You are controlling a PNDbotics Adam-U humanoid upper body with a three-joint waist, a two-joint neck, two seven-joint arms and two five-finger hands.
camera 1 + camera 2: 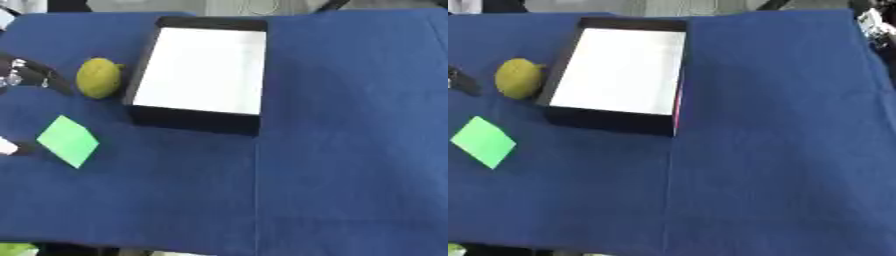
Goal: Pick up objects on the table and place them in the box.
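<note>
A blue cloth-covered table fills the frame. A black-walled box with a white floor is seen upper centre, its long axis running top to bottom; nothing is seen inside. A yellow-green lemon-like fruit lies just left of the box, long axis near vertical. A flat green square lies lower left, corner-up. The left hand is glimpsed at the left edge; its finger state cannot be told.
</note>
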